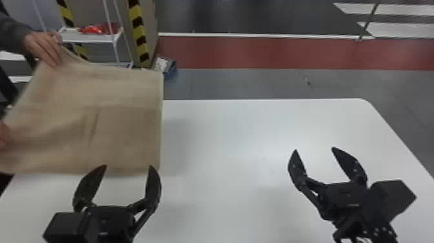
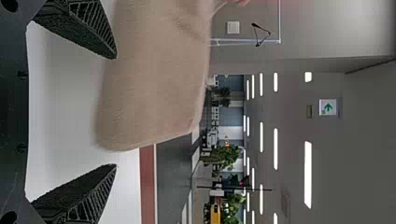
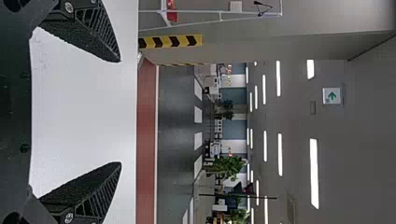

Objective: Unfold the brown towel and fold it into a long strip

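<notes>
Brown towel (image 1: pixel 119 93) of soft, fine-textured cloth, roughly rectangular, hemmed and creased; spread in a person's hands (image 1: pixel 45 48), beyond the left pincer (image 1: pixel 128 166) and out to its left, contact with the tips unclear. Left pincer: black, tapering, set wide. Right pincer (image 1: pixel 315 149): matching pattern, likewise wide, above the smooth white table (image 1: pixel 242 135) with rounded corners, which extends beneath both pincers. Head view: long crease in the towel. Left wrist view: its rounded corner; rough-faced, slatted fingers (image 2: pixel 77 196). Right wrist view: yellow-and-black striped strip (image 3: pixel 170 41), beyond the right pincer.
</notes>
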Controlling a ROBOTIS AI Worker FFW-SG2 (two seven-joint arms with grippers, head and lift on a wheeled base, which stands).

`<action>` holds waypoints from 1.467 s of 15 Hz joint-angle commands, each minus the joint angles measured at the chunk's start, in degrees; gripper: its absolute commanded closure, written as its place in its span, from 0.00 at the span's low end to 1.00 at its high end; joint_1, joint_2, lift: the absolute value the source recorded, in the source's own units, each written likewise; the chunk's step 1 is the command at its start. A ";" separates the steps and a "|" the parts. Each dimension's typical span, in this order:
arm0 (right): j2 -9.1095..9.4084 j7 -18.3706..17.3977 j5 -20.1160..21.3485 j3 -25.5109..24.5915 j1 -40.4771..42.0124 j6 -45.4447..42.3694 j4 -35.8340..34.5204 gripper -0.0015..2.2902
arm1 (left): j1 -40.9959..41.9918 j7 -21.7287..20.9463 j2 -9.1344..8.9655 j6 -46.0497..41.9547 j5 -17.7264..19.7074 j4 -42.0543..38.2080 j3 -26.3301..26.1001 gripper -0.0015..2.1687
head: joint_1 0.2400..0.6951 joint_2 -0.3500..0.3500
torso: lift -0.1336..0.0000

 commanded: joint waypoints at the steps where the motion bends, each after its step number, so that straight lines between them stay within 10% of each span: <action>1: -0.04 0.01 0.00 0.00 0.12 -0.07 -0.01 0.04 | 0.18 0.00 0.00 0.00 -0.01 -0.02 -0.10 0.02 | 1.00 0.46 | 0.06; 22: -0.39 0.01 -0.18 -0.26 0.04 1.69 -0.71 0.04 | 0.71 0.00 0.18 1.23 -0.53 -1.08 -0.19 0.02 | 1.00 0.45 | 0.06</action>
